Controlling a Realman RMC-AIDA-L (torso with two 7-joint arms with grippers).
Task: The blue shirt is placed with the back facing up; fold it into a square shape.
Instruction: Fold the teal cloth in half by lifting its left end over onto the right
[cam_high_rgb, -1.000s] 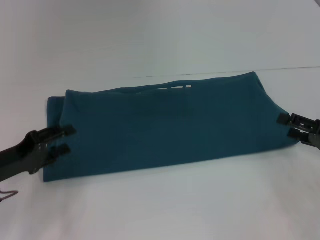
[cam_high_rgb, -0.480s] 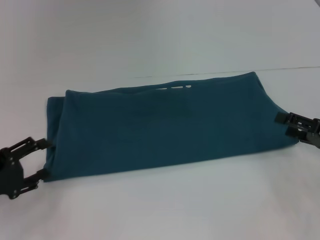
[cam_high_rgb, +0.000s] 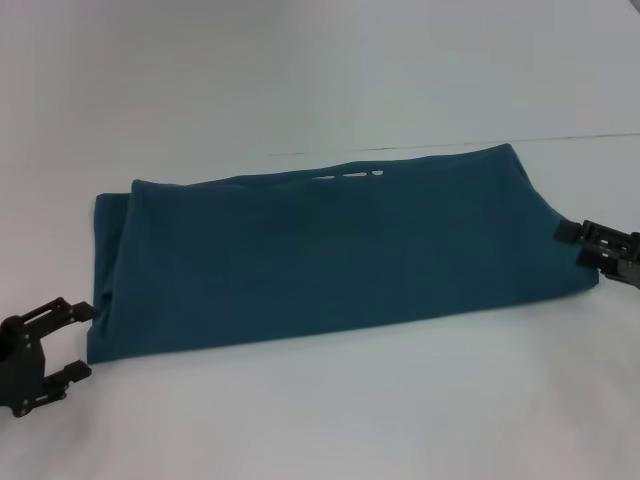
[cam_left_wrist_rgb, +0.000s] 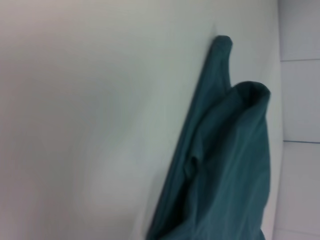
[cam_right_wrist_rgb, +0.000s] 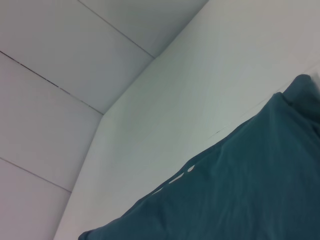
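blue shirt (cam_high_rgb: 330, 255) lies as a long folded band on counter (cam_high_rgb: 330, 410); left end effector (cam_high_rgb: 68, 342) wide, empty; right end effector (cam_high_rgb: 588, 246) open at far end, likely staging the crosswise fold.

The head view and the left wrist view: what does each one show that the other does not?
Only the head view shows both tools: the left tool, open, just off the blue shirt at its left end, and the right tool, open, at its right end. It also shows the whole folded band. Only the left wrist view shows the layered fabric at the shirt's end from close by. Both show the shirt on the white table.
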